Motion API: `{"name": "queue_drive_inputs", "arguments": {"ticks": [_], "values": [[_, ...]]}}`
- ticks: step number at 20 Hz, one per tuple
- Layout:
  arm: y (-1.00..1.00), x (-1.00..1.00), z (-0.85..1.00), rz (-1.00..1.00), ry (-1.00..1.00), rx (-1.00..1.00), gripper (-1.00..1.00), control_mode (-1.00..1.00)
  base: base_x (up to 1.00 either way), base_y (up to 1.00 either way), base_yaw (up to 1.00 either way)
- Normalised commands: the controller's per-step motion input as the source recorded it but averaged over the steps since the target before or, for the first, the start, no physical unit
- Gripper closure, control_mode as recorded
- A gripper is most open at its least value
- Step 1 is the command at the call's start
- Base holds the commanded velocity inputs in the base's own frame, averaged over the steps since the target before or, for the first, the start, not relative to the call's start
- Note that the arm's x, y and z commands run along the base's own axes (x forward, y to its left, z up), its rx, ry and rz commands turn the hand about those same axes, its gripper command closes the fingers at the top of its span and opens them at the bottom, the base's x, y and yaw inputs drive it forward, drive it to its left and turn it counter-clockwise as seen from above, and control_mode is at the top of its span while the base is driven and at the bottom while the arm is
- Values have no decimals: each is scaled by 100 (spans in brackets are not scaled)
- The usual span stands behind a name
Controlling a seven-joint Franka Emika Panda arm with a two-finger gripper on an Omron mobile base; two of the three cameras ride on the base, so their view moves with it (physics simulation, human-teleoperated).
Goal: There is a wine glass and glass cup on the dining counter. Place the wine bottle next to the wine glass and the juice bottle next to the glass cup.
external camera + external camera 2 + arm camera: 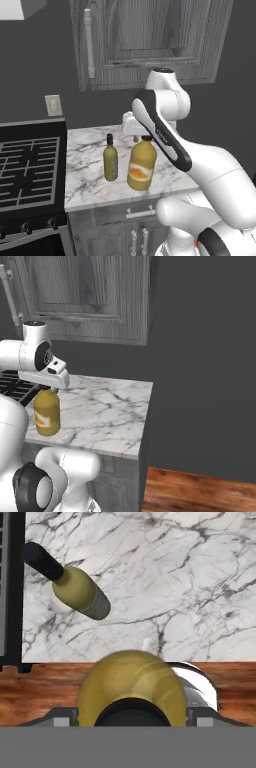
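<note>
Here the gripper (145, 136) is open over the juice bottle (141, 165) at its cap, probably for lifting; the wine bottle (110, 159) stands just beside.

Two bottles on marble worktop (90, 145): one slim olive wine bottle (110, 158), one stout orange juice bottle (142, 164). One stove (30, 165) at worktop's left edge. One wall cabinet (150, 40) above. One wall outlet (53, 105).

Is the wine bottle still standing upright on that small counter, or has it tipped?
Upright. The wine bottle stands cap-up on the marble counter beside the juice bottle, apart from it.
</note>
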Motion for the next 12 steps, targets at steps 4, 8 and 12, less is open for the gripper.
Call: {"name": "queue_drive_inputs", "arguments": {"ticks": [4, 8, 12], "values": [[0, -3, 0, 0, 0, 0, 100, -100, 0, 0, 0], [0, 0, 0, 0, 0, 0, 100, -100, 0, 0, 0], [0, 0, 0, 0, 0, 0, 100, 100, -3, 1, 0]]}}
